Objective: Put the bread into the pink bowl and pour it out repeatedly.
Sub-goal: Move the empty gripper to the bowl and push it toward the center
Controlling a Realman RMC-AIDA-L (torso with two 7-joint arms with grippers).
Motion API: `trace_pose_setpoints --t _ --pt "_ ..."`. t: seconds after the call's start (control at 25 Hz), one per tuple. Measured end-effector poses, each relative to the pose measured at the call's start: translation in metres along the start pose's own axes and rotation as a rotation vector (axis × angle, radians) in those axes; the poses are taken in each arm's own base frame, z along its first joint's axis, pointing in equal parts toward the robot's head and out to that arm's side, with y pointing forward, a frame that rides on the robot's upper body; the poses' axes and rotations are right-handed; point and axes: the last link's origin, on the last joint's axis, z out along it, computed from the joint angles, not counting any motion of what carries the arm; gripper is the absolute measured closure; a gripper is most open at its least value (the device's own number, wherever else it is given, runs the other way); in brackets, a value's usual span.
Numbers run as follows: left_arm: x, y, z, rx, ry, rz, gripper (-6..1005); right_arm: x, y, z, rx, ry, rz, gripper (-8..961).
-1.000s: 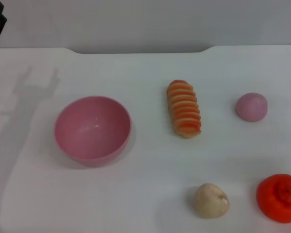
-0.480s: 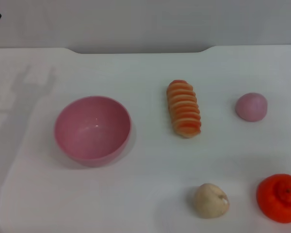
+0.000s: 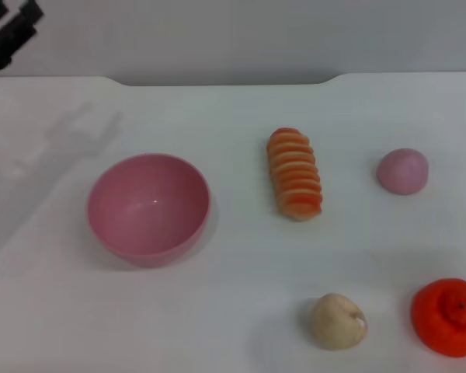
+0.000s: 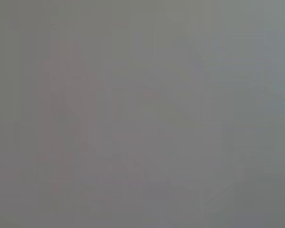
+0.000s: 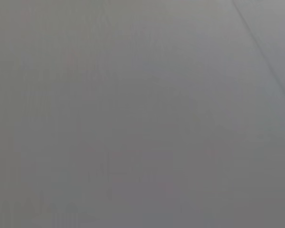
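Head view: the bread (image 3: 295, 174), a ridged loaf of orange-brown segments with cream bands, lies on the white bench (image 3: 233, 311) with its long axis running away from the robot, well to the right of the pink bowl (image 3: 148, 206), which stands upright and empty. Nothing has hold of either, so I judge the task to be at its very start, with the first pick of the bread not yet made. The left gripper (image 3: 8, 31) shows only as a dark shape at the far left corner, high above the bench and well apart from the bowl; whether it is open or closed I cannot tell, and it holds nothing that can be seen. The right gripper is not in sight here. Also on the bench are a round pink bun (image 3: 402, 171) to the right of the bread, a small beige lump (image 3: 338, 321) near the front, and an orange fruit (image 3: 448, 316) at the front right corner. The next move calls for a gripper to come down over the loaf and close across its narrow width, then carry it left to the bowl. Left wrist view: a featureless grey field, nothing to make out. Right wrist view: the same grey, with one faint slanted line. No brand, label or writing can be read in any view.
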Motion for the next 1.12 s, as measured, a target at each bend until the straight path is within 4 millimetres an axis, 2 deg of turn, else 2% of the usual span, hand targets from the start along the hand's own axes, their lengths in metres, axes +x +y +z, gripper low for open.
trace_pose_setpoints --t 0.08,0.16,0.2,0.24,0.4,0.76,0.96,1.12 --pt "0.011 0.004 0.004 -0.084 -0.132 -0.030 314 0.000 0.000 0.000 0.000 0.001 0.000 405" --pt "0.013 0.006 0.008 -0.118 -0.215 -0.041 314 0.000 0.000 -0.001 0.000 0.002 0.000 405" --pt "0.013 0.006 0.008 -0.118 -0.215 -0.041 314 0.000 0.000 -0.001 0.000 0.002 0.000 405" --pt "0.014 0.009 0.013 -0.147 -0.323 -0.049 314 0.000 0.000 -0.001 0.000 0.003 0.000 405" --pt "0.010 0.018 0.026 -0.175 -0.557 -0.068 315 0.000 -0.001 -0.001 0.000 0.005 -0.001 406" --pt "0.002 0.037 0.037 -0.257 -0.707 -0.039 316 0.003 -0.003 -0.002 0.003 0.026 -0.007 406" --pt "0.002 0.037 0.037 -0.249 -0.712 -0.032 316 0.004 -0.004 -0.003 0.006 0.032 -0.010 406" --pt "-0.010 0.022 0.029 -0.130 -0.786 0.007 317 0.004 -0.005 -0.003 0.006 0.033 -0.009 406"
